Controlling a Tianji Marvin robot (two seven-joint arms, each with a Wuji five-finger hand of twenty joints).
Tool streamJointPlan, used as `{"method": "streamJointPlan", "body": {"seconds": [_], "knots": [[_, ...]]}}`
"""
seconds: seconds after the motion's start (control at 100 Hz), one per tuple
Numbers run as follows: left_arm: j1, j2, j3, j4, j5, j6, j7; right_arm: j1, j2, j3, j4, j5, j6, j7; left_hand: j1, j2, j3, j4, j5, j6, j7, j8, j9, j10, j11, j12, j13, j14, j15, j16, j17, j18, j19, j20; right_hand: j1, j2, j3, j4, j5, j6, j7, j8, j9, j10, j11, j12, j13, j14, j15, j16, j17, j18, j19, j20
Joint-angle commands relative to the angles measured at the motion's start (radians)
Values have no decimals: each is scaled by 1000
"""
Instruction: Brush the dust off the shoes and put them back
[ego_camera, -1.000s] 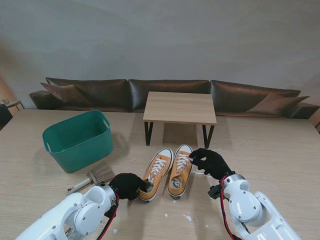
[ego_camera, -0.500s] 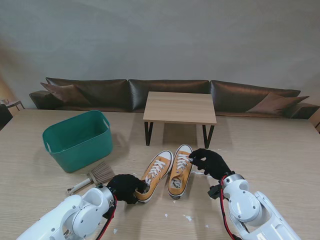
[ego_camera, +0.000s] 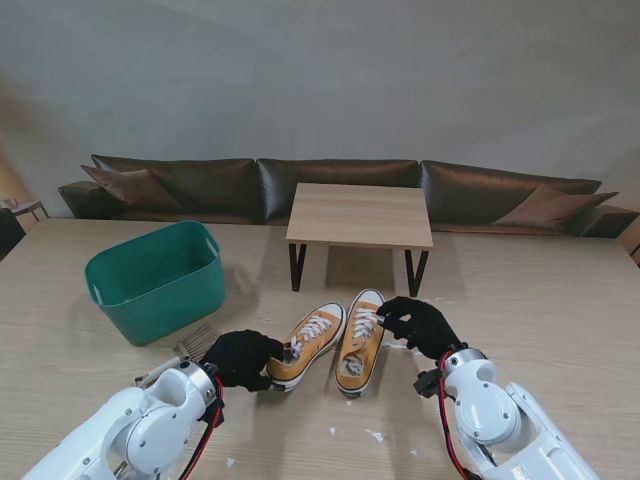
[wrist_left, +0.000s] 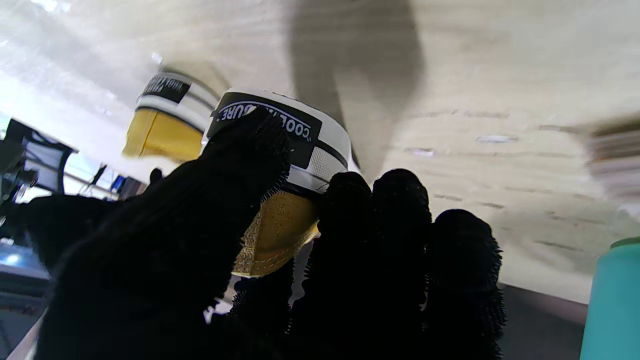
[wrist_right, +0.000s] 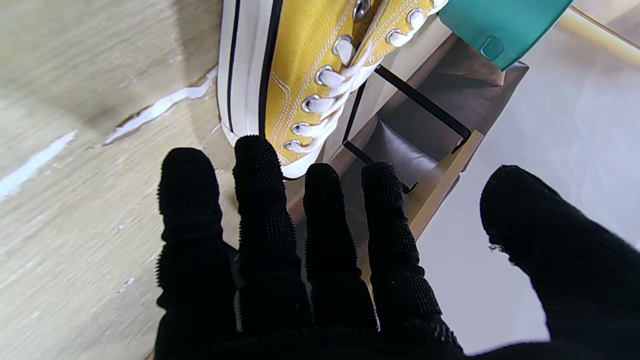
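Note:
Two yellow canvas shoes with white laces lie in the middle of the table. My left hand (ego_camera: 243, 358) is shut on the heel of the left shoe (ego_camera: 308, 338), which lies slanted with its heel pulled leftward. In the left wrist view my thumb presses the black heel label of that shoe (wrist_left: 280, 130), and the other shoe's heel (wrist_left: 165, 120) shows beside it. My right hand (ego_camera: 420, 325) is open, fingers spread at the lace side of the right shoe (ego_camera: 360, 338); the wrist view shows that shoe (wrist_right: 300, 65) just past my fingertips (wrist_right: 257, 150). The brush (ego_camera: 196, 343) lies partly hidden behind my left hand.
A green basket (ego_camera: 155, 280) stands at the left, also visible as the green basket (wrist_left: 612, 300) and the basket (wrist_right: 500, 25) in the wrist views. A small wooden table (ego_camera: 360, 215) stands beyond the shoes, with a dark sofa (ego_camera: 330, 185) behind it. White scraps (ego_camera: 375, 435) dot the table near me.
My left hand has moved left and a little farther from me, swinging the left shoe's heel away from the right shoe and covering more of the brush. The right hand has not moved.

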Motion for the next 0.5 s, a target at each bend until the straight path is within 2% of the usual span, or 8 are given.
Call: {"method": "streamJointPlan", "body": {"seconds": [0.0, 0.11, 0.33, 0.49], "knots": [[-13, -5, -15, -37, -9, -11, -30, -6, -10, -6, -5, -12, -15, -6, -1, 39, 22, -26, 52, 131, 206, 145, 32, 7, -17, 5, 54, 11, -14, 1, 16, 28, 31, -8, -30, 20, 17, 23, -19, -12, -9, -23, -18, 9, -6, -12, 7, 2, -1, 1, -273, 13, 3, 7], [-31, -3, -30, -57, -23, -35, -54, -14, -13, -13, -13, -32, -38, -39, -11, 54, 60, -28, 14, 133, 239, 172, 47, -1, -41, 14, 64, 8, -29, 3, 22, 31, 27, -9, -29, 4, 18, 21, -50, -24, -10, -22, -70, 3, -6, -11, -39, -4, -17, -5, -305, 2, -12, 4], [-79, 2, -41, -101, -85, -62, -128, -15, -17, -46, -31, -113, -92, -108, -26, 57, 96, -37, -9, 131, 262, 189, 69, -7, -54, 18, 92, -7, -40, 7, 44, 45, 17, -15, -9, -88, -23, 8, -184, -64, -19, -15, -244, -32, 8, -16, -188, -41, -62, -31, -401, -43, -102, -3], [-106, 8, -54, -146, -134, -72, -189, 8, -8, -78, -48, -184, -112, -103, -33, 68, 94, -39, -19, 125, 270, 190, 72, -15, -52, 23, 103, -22, -41, 10, 51, 45, 13, -17, -2, -146, -63, -2, -319, -99, -58, -28, -370, -70, 19, -23, -280, -78, -104, -59, -461, -85, -202, -14]]}}
